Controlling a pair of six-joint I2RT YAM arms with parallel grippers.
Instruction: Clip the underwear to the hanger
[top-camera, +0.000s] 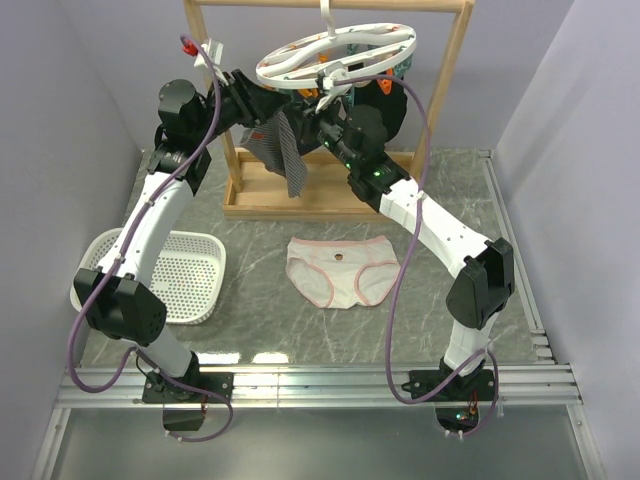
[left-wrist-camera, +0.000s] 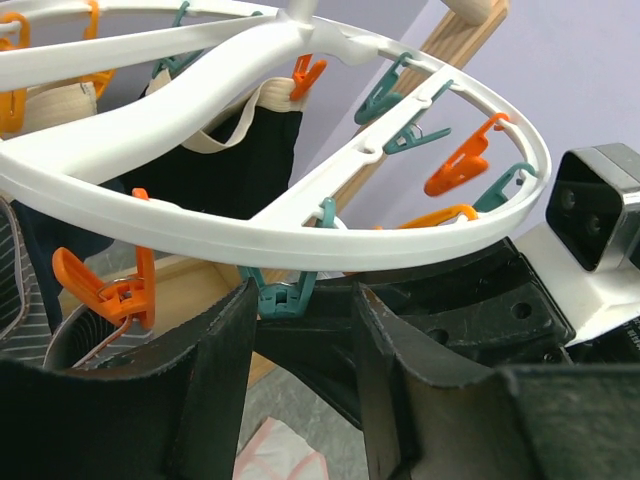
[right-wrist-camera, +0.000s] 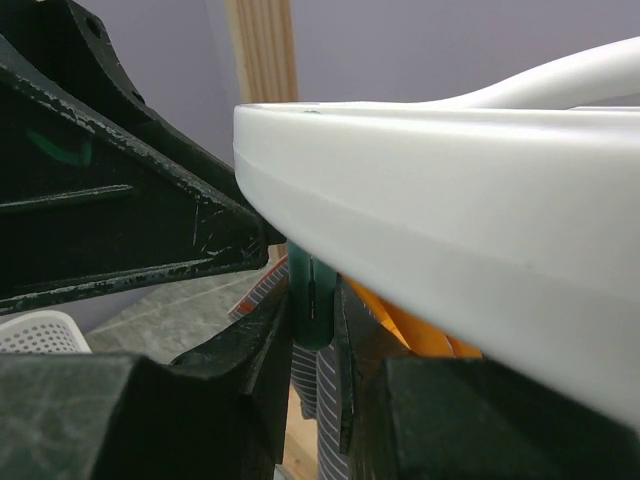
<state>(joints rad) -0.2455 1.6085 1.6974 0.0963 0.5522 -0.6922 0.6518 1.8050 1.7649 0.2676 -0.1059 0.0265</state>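
Observation:
The underwear (top-camera: 340, 270), white with pink trim, lies flat on the table in front of the rack; a corner shows in the left wrist view (left-wrist-camera: 280, 455). The white oval hanger (top-camera: 335, 55) hangs from the rack's top bar. My right gripper (top-camera: 325, 102) is up under its near rim, shut on a teal clip (right-wrist-camera: 312, 300) below the ring (right-wrist-camera: 450, 190). My left gripper (top-camera: 275, 105) is open and empty beside it, its fingers (left-wrist-camera: 215, 360) either side of the same teal clip (left-wrist-camera: 283, 296) without touching it.
The wooden frame rack (top-camera: 452, 80) stands at the back. A grey striped cloth (top-camera: 290, 150) and dark garments (top-camera: 392, 110) hang from the hanger, with orange clips (left-wrist-camera: 462, 165) and teal ones round the ring. A white perforated basket (top-camera: 190, 275) sits at the left.

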